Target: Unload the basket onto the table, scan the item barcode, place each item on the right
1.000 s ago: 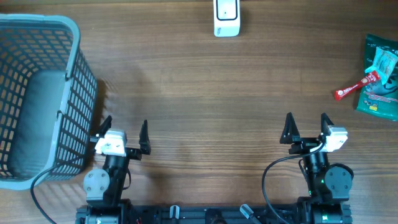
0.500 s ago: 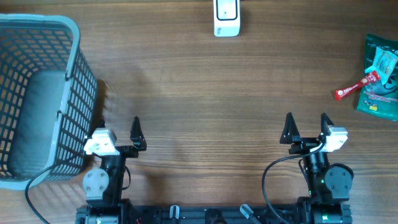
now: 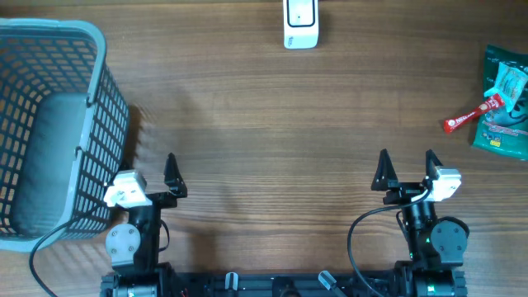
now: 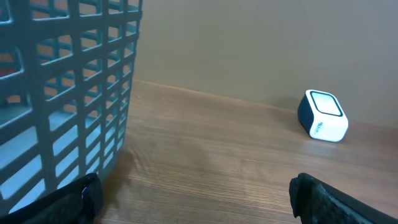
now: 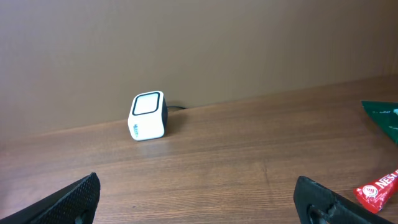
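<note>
At the near edge of the tabletop the right fingers stand spread wide and hold nothing. The left fingers are spread and empty too, close beside the grey basket.

Further out, the goods lie to the right of the right arm, near the tabletop's right edge. A red tube lies aslant, its long axis running from near-left to far-right, with its far end resting on a green packet. In the right wrist view both show only at the right border, so they sit ahead and well to the right of where those fingers aim. The right arm is clearly the nearer one; the left is well apart, across the whole tabletop.

Farthest off, the white scanner stands at the back edge, between the two arms and ahead-left of the right fingers. Whichever item is picked would likely travel leftward and away to reach it.
</note>
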Robot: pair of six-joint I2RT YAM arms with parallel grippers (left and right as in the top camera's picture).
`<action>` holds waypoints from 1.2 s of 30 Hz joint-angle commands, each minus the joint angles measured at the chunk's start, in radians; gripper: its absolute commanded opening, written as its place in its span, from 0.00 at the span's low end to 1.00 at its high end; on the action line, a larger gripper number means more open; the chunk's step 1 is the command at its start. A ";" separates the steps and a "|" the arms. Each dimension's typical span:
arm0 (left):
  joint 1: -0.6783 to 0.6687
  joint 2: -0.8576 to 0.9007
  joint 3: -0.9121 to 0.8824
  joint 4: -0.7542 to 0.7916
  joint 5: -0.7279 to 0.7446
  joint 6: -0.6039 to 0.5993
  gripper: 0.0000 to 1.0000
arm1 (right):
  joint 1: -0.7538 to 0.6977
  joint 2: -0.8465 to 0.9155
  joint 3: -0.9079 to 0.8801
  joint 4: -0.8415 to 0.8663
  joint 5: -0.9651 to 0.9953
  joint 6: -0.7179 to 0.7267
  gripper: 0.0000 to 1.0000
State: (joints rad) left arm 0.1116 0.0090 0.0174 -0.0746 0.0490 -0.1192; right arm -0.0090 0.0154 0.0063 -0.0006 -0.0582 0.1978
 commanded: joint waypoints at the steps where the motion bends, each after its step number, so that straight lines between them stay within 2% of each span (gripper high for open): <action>1: 0.007 -0.005 -0.011 0.000 -0.014 -0.016 1.00 | 0.006 -0.011 -0.001 0.003 0.016 0.011 1.00; 22: 0.007 -0.005 -0.011 0.000 -0.014 -0.016 1.00 | 0.030 -0.011 -0.001 0.003 0.035 0.010 1.00; 27: 0.007 -0.005 -0.011 0.000 -0.014 -0.016 1.00 | 0.030 -0.011 -0.001 0.002 0.009 -0.159 1.00; 36: 0.006 -0.005 -0.011 0.000 -0.014 -0.016 1.00 | 0.030 -0.011 -0.001 0.002 0.006 -0.172 1.00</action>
State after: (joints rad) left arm 0.1116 0.0090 0.0174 -0.0746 0.0490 -0.1192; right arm 0.0174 0.0154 0.0063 -0.0006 -0.0444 0.0460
